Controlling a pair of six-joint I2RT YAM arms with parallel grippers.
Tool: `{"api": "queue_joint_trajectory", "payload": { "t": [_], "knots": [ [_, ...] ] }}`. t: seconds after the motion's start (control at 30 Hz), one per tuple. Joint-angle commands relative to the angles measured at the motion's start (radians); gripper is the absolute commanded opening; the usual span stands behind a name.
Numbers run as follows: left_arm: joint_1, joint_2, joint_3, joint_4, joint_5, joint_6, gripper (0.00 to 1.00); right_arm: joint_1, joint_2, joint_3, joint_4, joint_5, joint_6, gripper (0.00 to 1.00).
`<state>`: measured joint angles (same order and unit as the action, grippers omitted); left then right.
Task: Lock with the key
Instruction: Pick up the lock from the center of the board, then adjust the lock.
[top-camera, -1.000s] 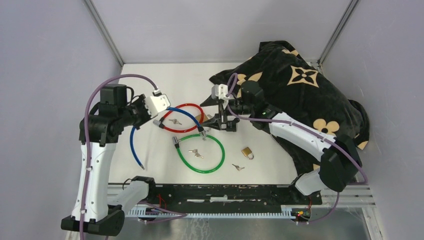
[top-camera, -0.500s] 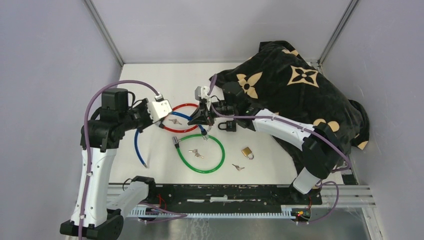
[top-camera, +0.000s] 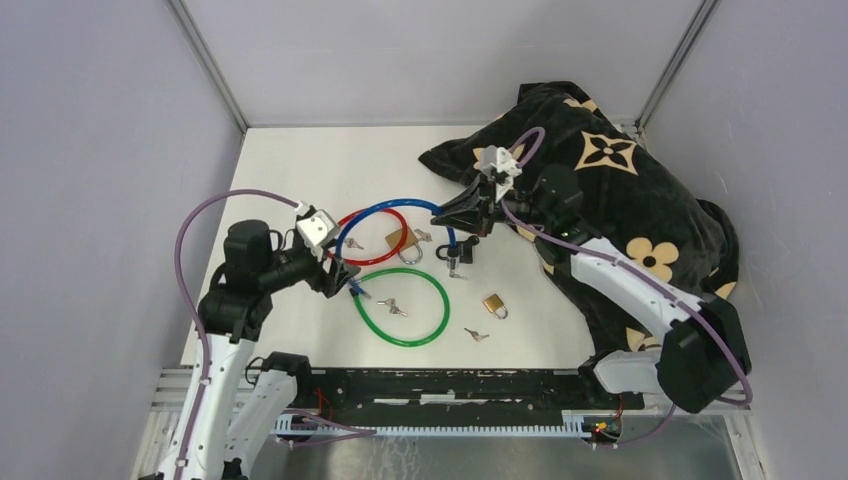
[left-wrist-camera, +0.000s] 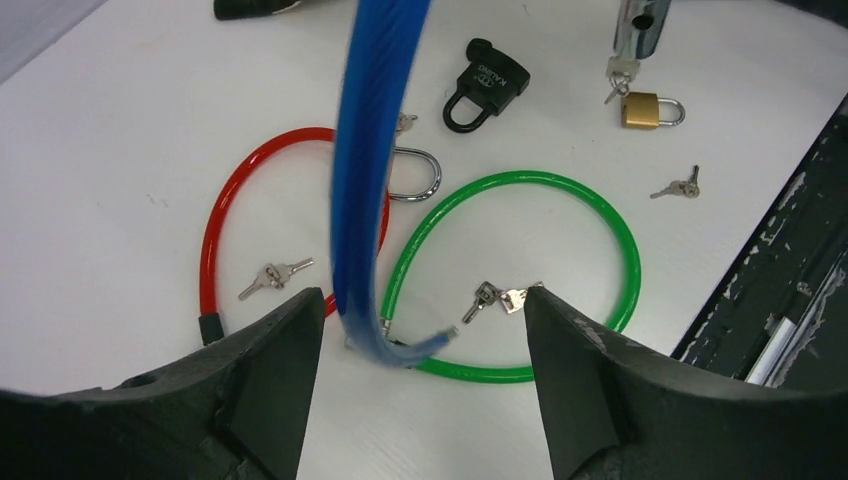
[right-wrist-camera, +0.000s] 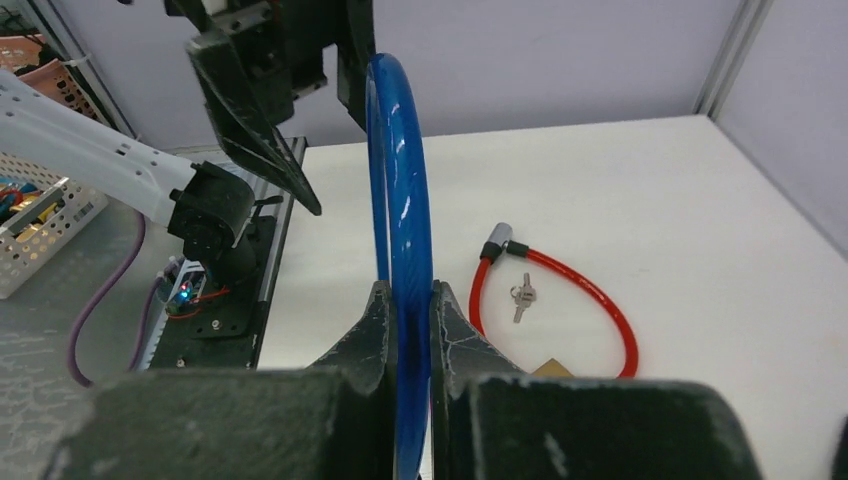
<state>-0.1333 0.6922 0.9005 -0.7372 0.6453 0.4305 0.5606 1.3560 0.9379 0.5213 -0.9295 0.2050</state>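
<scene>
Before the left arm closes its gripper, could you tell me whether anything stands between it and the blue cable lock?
Nothing visible does. The blue cable lock hangs between the open fingers of the left gripper, its free end near the green cable lock; the right gripper grips it farther along.

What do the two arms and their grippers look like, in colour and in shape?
The left arm and the right arm have white links and black joints. A purple cable loops along each, and a white housing sits at each wrist. The left gripper and the right gripper are black, with tapering matte jaws.
</scene>
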Motion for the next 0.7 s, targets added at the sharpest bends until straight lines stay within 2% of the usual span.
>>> {"api": "queue_joint_trajectory", "payload": {
  "t": [0.0,0.1,0.2,0.3,0.43,0.5,0.57,0.67],
  "knots": [
    [-0.004,-0.077,-0.099,0.292,-0.001,-0.219,0.79,-0.063,-0.157,-0.011,0.078,-0.088,-0.030,0.00],
    [-0.004,-0.094,-0.164,0.354,0.053,-0.254,0.80,-0.086,-0.222,0.006,-0.013,-0.106,-0.113,0.00],
    [-0.004,-0.119,-0.248,0.461,0.044,-0.324,0.80,-0.095,-0.251,0.036,-0.067,-0.101,-0.151,0.00],
    [-0.003,-0.148,-0.293,0.530,0.067,-0.347,0.79,-0.107,-0.261,0.051,-0.109,-0.023,-0.147,0.00],
    [-0.003,-0.189,-0.314,0.606,0.078,-0.402,0.79,-0.108,-0.269,0.025,-0.085,0.057,-0.109,0.00],
    [-0.004,-0.199,-0.293,0.619,0.066,-0.425,0.79,-0.108,-0.265,0.027,-0.132,0.136,-0.119,0.00],
    [-0.004,-0.210,-0.254,0.607,0.033,-0.459,0.80,-0.107,-0.257,0.044,-0.227,0.279,-0.147,0.00],
    [-0.003,-0.216,-0.186,0.562,-0.108,-0.537,0.80,-0.105,-0.251,0.069,-0.331,0.472,-0.183,0.00]
  ]
}}
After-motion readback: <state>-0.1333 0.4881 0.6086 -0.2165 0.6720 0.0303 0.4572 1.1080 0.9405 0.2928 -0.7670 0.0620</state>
